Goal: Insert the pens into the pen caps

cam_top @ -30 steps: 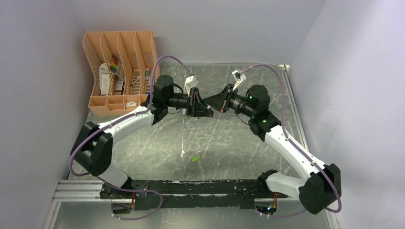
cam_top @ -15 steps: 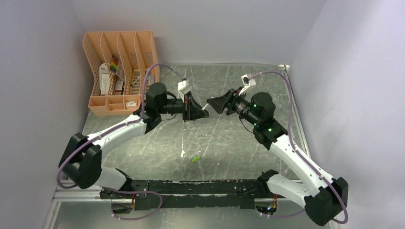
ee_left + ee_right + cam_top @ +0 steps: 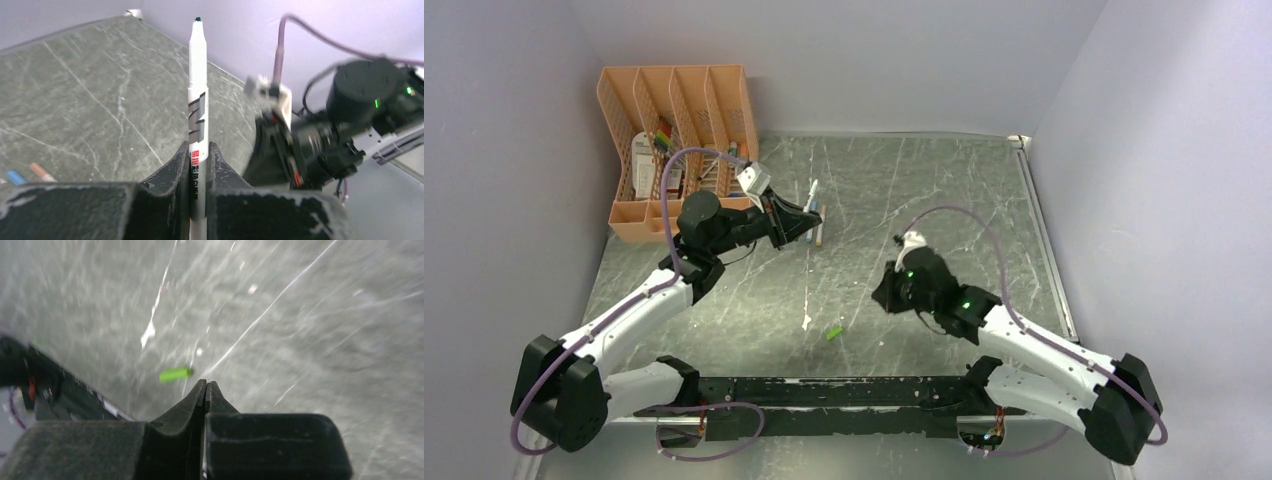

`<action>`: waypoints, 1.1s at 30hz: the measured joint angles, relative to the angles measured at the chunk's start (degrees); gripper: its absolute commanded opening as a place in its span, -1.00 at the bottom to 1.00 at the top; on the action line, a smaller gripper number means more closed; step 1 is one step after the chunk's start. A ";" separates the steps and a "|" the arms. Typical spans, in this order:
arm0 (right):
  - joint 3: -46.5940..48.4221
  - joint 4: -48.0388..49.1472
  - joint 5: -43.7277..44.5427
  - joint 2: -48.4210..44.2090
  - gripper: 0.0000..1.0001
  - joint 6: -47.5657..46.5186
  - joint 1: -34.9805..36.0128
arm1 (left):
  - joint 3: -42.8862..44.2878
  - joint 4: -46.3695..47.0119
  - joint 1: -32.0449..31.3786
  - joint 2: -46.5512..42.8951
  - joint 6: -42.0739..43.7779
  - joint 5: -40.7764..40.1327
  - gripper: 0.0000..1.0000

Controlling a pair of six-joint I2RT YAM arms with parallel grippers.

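Left fingers (image 3: 172,172) clamp 1 white pen (image 3: 198,90) (bare dark tip); right fingers (image 3: 192,402) pressed together, empty.

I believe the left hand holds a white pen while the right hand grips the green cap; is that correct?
Not quite. The left hand does hold the white pen, but the right hand is shut on nothing: the right wrist view shows the green cap lying loose on the table.

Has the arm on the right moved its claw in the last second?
Yes. The right gripper has dropped toward the bottom of the overhead view, ending close to the green cap, which stayed put.
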 measured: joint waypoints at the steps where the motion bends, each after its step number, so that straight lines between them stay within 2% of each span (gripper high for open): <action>1: -0.98 -0.68 0.39 0.44 -1.00 0.74 2.91 | 0.00 -0.22 0.04 -0.76 0.20 -0.98 -0.86; 6: -1.77 -1.68 1.31 7.26 -1.00 3.04 13.66 | -0.39 -1.66 0.63 -1.55 0.59 -3.74 -0.87; 10: -1.77 -0.59 1.49 13.31 -1.00 4.74 19.15 | -0.61 -3.48 0.92 -1.40 0.61 -4.22 -0.86; 11: -1.77 0.00 1.51 14.56 -0.87 4.94 19.93 | -0.61 -3.65 1.01 -1.38 0.61 -4.22 -0.86; 13: -1.75 1.16 1.79 16.55 -0.20 5.01 21.09 | -0.63 -3.96 1.14 -1.38 0.63 -4.26 -0.86; 14: -1.46 1.33 2.51 17.62 0.07 4.76 21.92 | -0.63 -4.20 1.14 -1.38 0.72 -4.33 -0.86; 15: -0.94 1.42 3.30 18.73 0.23 4.20 22.95 | -0.63 -4.44 1.16 -1.38 0.83 -4.37 -0.86; 16: -0.22 1.40 4.11 19.76 0.31 3.89 24.06 | -0.63 -4.83 1.22 -1.42 1.03 -4.46 -0.86; 22: 7.41 1.53 9.99 25.86 0.36 -2.95 30.56 | -0.83 -6.10 1.73 -2.03 1.51 -4.63 -0.86; 33: 11.15 1.88 17.09 34.29 0.27 -10.38 31.30 | -0.83 -7.34 2.01 -2.05 2.10 -4.48 -0.86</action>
